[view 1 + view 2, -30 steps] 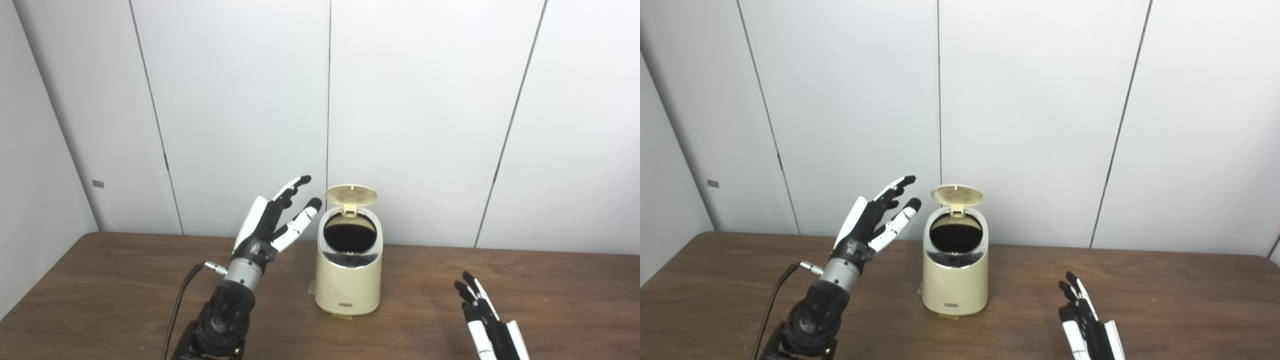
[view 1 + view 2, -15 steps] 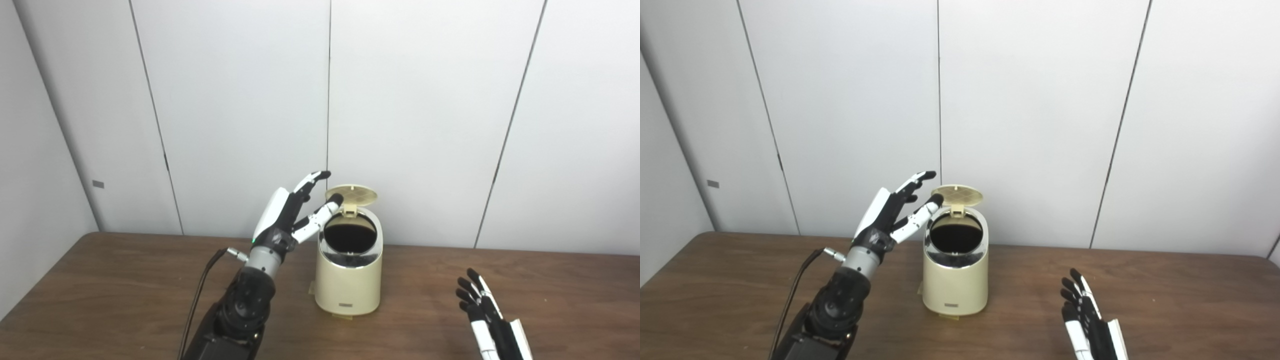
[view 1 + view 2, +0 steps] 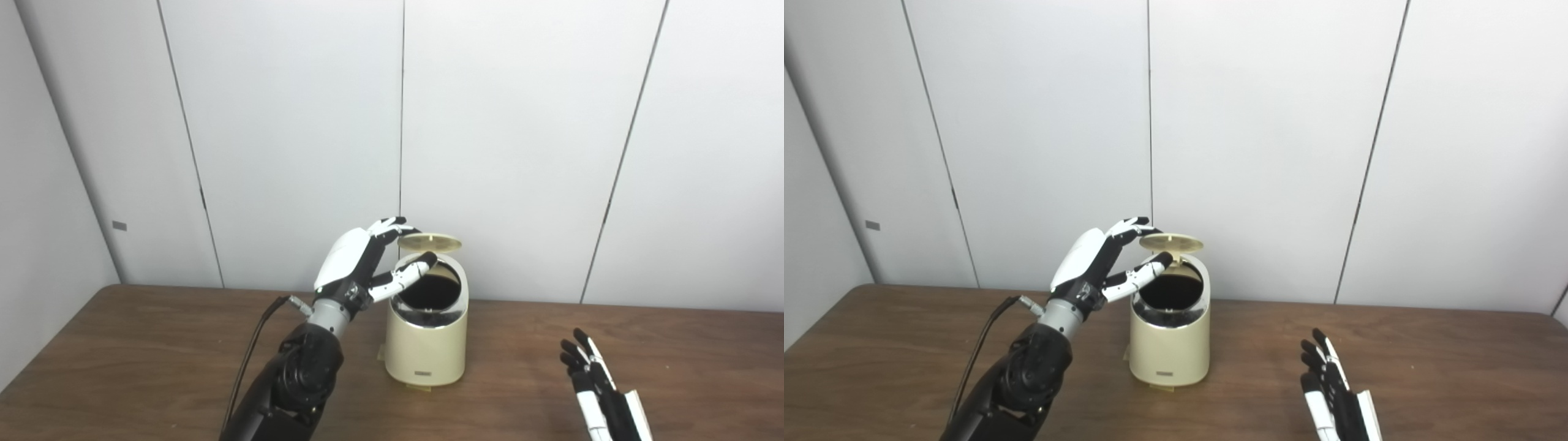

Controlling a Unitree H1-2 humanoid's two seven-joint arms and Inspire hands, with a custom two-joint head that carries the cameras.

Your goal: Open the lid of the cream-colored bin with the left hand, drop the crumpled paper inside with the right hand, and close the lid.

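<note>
The cream-colored bin [image 3: 425,346] stands on the table near the back wall, its dark round mouth showing. Its round lid [image 3: 430,241] is hinged at the back and has tipped forward a little but still stands open above the mouth. My left hand [image 3: 358,263] is at the lid's left edge, fingertips [image 3: 398,225] resting on top of it and thumb reaching below it over the mouth; the fingers are apart and hold nothing. My right hand [image 3: 597,392] lies open low at the front right, empty. No crumpled paper is visible.
The brown wooden table [image 3: 122,355] runs to a white panelled wall right behind the bin. A black cable [image 3: 248,361] hangs from my left wrist. Bare tabletop lies between the bin and my right hand.
My left hand has moved right from beside the bin onto the lid's edge. The lid has tipped forward a little but still stands open. The right hand has hardly moved.
</note>
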